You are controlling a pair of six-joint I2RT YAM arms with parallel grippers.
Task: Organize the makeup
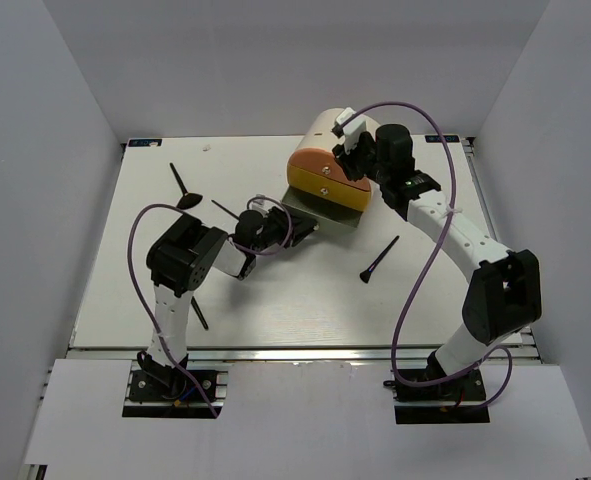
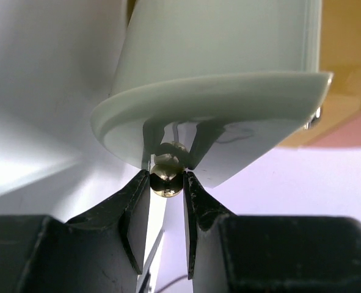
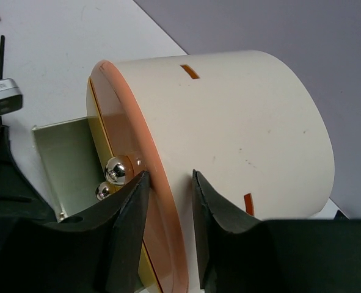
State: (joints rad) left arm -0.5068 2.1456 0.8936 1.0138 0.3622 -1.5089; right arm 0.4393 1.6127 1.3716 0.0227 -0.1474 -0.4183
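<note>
Left gripper (image 2: pixel 166 176): black fingers clamped on round shiny metal knob (image 2: pixel 166 183) of pale green drawer (image 2: pixel 217 116). Drawer front glossy and curved, standing out at 7 o'clock of drawer unit (image 3: pixel 247 134).

Right gripper (image 3: pixel 170 178): fingers straddle pink rim (image 3: pixel 165 220) atop smooth cream cylinder; cannot tell whether gripping.

Thin black brush (image 1: pixel 379 260) on white table (image 1: pixel 305 300), 5 o'clock of unit. Fan-headed brush (image 1: pixel 183 188) at 9 o'clock. Short brush (image 1: pixel 225 210) at 8 o'clock. Fourth brush (image 1: pixel 200 312) beside left arm.
</note>
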